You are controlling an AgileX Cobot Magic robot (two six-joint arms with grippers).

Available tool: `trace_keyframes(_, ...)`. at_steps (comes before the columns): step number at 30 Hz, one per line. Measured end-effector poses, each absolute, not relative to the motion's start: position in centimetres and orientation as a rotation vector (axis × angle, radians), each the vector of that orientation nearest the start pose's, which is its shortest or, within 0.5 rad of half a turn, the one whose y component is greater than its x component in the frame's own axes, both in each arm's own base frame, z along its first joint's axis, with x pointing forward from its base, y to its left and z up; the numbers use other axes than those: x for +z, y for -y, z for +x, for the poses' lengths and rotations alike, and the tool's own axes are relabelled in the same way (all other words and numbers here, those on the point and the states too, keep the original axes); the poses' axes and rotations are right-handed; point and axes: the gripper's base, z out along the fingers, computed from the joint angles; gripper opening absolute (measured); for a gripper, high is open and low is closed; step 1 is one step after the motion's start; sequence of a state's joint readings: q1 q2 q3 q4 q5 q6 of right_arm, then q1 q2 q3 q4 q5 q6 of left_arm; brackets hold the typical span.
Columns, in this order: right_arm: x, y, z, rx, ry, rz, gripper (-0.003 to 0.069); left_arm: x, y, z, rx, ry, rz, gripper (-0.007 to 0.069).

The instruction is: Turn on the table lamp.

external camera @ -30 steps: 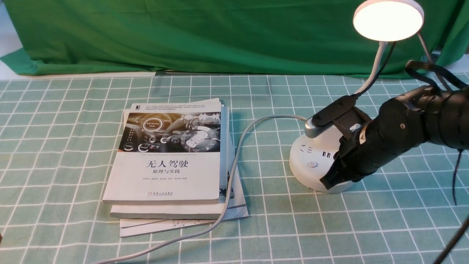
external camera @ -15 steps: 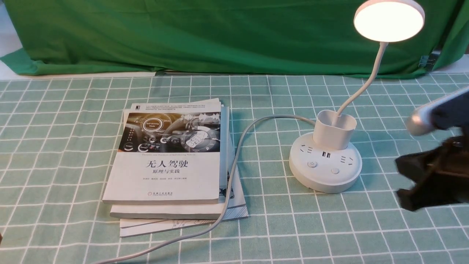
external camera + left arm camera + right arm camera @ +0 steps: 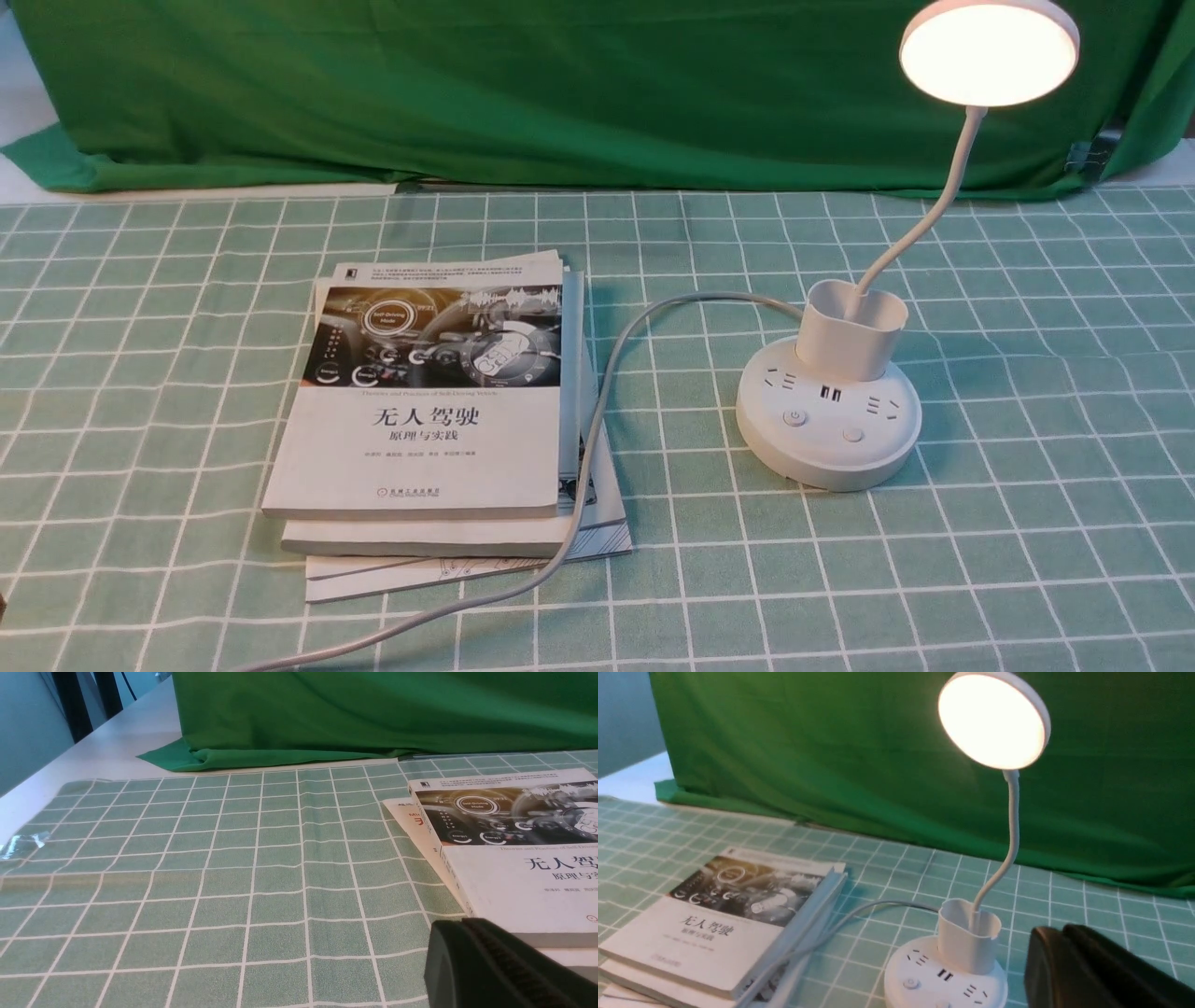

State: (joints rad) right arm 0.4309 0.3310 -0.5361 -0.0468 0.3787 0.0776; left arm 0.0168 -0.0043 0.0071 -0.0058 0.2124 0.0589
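The table lamp (image 3: 829,429) stands at the right of the checked cloth, its round disc head (image 3: 990,51) glowing. Its thin neck rises from the cup-shaped holder (image 3: 851,331). Two buttons (image 3: 794,417) sit on the front of the base, and the white cord (image 3: 597,420) runs left over the books. Neither arm shows in the front view. In the right wrist view my right gripper (image 3: 1059,933) is shut and empty, hanging beside the lamp base (image 3: 945,980) without touching it. My left gripper (image 3: 460,926) is shut and empty, low beside the books (image 3: 514,849).
A stack of books (image 3: 439,401) lies left of the lamp with the cord draped across its right edge. A green backdrop cloth (image 3: 523,84) closes off the far side. A scrap of clear tape (image 3: 23,838) sits at the cloth's left border.
My right arm pulled back from the lamp base, swung right and left the front view. The lamp head glows in all three frames.
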Motion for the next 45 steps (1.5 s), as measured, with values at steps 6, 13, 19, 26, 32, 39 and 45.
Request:
trace_keyframes(6,31.7,-2.5,5.9,0.341,-1.647,-0.313,0.0095,19.2,-0.1,5.6,0.051,-1.699,0.032,0.0021)
trace_keyframes(13,25.9,-2.5,6.8,0.372,-1.653,-0.172,0.0105,19.2,-0.1,5.6,0.051,-1.699,0.032,0.0021)
trace_keyframes(19,20.9,-1.1,7.2,0.235,-1.618,0.009,0.012,19.2,-0.1,5.6,0.051,-1.699,0.032,0.0021)
trace_keyframes(26,20.8,0.0,6.3,0.098,-1.556,0.091,0.0132,19.2,-0.1,5.6,0.051,-1.699,0.032,0.0021)
trace_keyframes(32,19.1,0.2,5.7,0.079,-1.69,0.119,0.0147,19.2,-0.1,5.6,0.051,-1.699,0.032,0.0021)
trace_keyframes(39,19.0,0.2,5.6,0.071,-1.709,0.116,0.0159,19.2,-0.1,5.6,0.051,-1.699,0.032,0.0021)
trace_keyframes(45,19.0,0.2,5.6,0.072,-1.709,0.116,0.018,19.2,-0.1,5.6,0.057,-1.699,0.036,0.0021)
